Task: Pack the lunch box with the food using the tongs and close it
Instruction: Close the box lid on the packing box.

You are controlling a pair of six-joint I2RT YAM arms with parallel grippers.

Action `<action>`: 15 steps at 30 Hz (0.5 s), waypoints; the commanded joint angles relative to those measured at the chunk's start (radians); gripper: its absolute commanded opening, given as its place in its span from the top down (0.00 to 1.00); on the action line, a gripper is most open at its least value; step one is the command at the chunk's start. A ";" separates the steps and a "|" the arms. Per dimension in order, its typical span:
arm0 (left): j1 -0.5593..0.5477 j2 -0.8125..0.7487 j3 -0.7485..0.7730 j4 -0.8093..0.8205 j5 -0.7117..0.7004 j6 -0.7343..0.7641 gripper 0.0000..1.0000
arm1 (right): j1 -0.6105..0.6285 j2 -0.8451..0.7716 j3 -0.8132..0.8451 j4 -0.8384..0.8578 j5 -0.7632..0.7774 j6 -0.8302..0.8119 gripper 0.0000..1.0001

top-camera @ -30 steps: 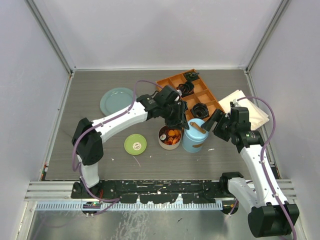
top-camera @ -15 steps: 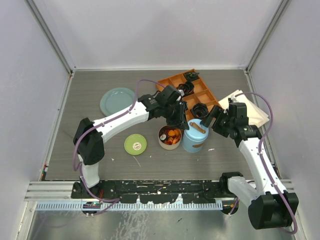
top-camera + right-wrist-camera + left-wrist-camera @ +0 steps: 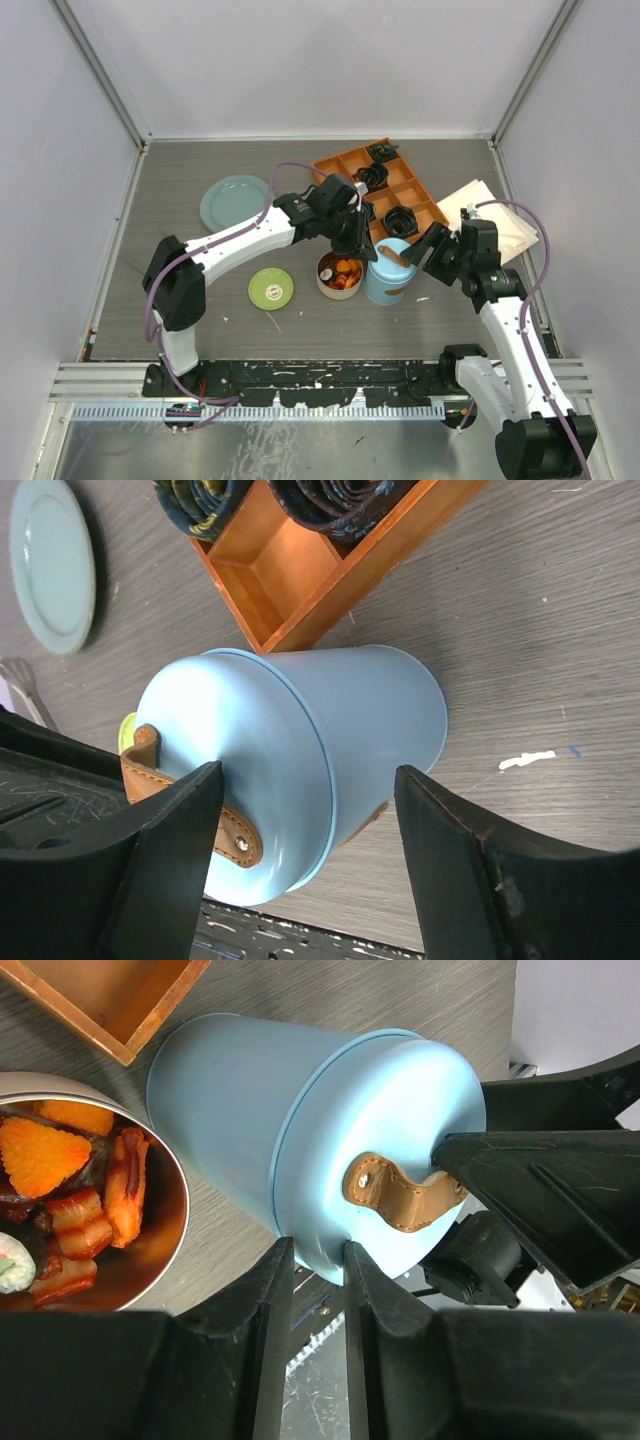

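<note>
Past the green lid [image 3: 271,289], both grippers meet at the tall blue box [image 3: 390,280]
I think the wide-spread right gripper [image 3: 308,770] should pinch the brown strap [image 3: 400,1192] in its middle and lift straight up. The left gripper [image 3: 318,1250] shows only a thin gap, holding nothing. The box stands upright, lid up, beside the tin [image 3: 170,1200] of food [image 3: 60,1160].

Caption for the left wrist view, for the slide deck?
Left gripper, fingers narrowly parted, by the lidded light-blue cylinder; open steel tin of food alongside.
</note>
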 commanded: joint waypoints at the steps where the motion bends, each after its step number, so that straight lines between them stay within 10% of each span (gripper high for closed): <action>1: -0.024 0.090 -0.028 -0.152 -0.056 0.078 0.73 | 0.000 0.004 -0.103 -0.093 0.045 0.062 0.30; 10: -0.023 0.118 0.056 -0.193 -0.030 0.111 0.69 | -0.001 -0.084 -0.227 -0.049 0.144 0.249 0.53; 15: -0.038 0.115 0.017 -0.181 -0.001 0.112 0.68 | -0.001 -0.309 -0.345 0.038 0.072 0.349 0.47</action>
